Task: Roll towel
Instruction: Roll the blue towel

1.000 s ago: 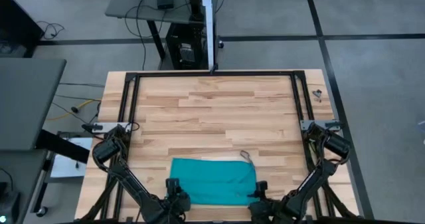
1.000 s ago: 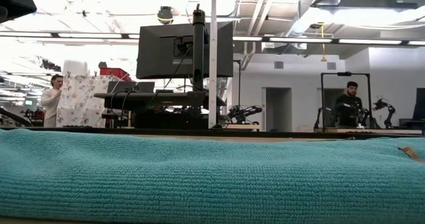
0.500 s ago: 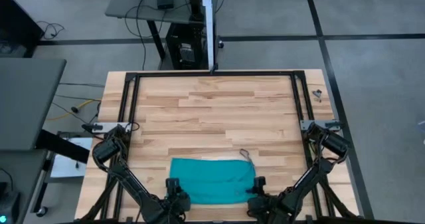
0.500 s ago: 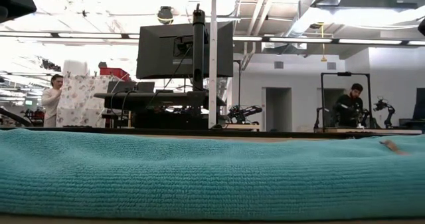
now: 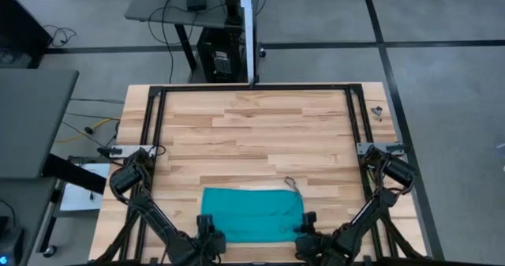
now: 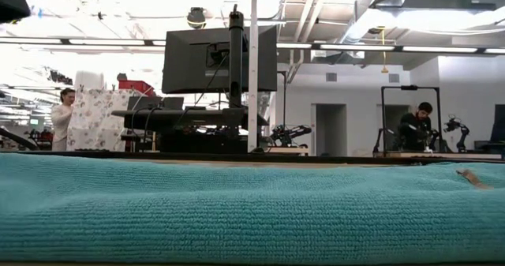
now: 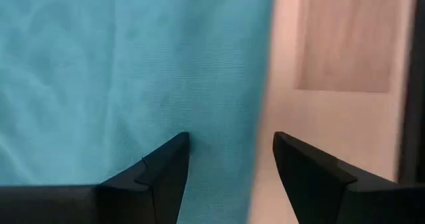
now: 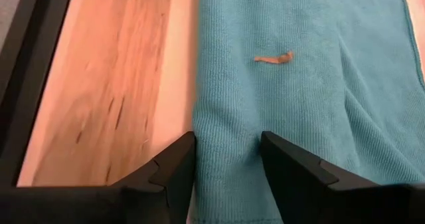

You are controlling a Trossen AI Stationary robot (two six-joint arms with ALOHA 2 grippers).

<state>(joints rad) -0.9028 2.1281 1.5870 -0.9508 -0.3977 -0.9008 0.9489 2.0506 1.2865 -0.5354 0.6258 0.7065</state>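
The teal towel (image 5: 252, 215) lies flat on the wooden table near its front edge. Its pale tag (image 5: 290, 184) sits at the far right corner. In the low view the towel (image 6: 252, 211) fills the foreground. My left gripper (image 5: 209, 230) is open at the towel's near left corner. In its wrist view the left gripper (image 7: 229, 151) has one finger over the cloth (image 7: 99, 71) and one over bare wood. I cannot tell whether it touches the towel. My right gripper (image 5: 306, 228) is at the near right corner, with its fingers around the cloth (image 8: 299, 104). My right gripper (image 8: 226, 151) has the towel's right edge (image 8: 224, 121), near the front corner, between its two fingers. One finger stands at the edge itself and the other finger (image 8: 292, 164) is on the cloth. The fingers slant down from the table's near right. The towel lies on the table.
A black frame (image 5: 252, 88) runs around the tabletop, with bare wood (image 5: 252, 132) beyond the towel. A small metal item (image 5: 377, 112) lies at the far right. Behind the table stand a monitor post (image 6: 253, 69) and two people (image 6: 61, 116) (image 6: 417, 124).
My right gripper has stayed nearly in place, against the towel's right end. That end, with the tag, has shifted slightly leftward. The rest of the towel has stayed where it was.
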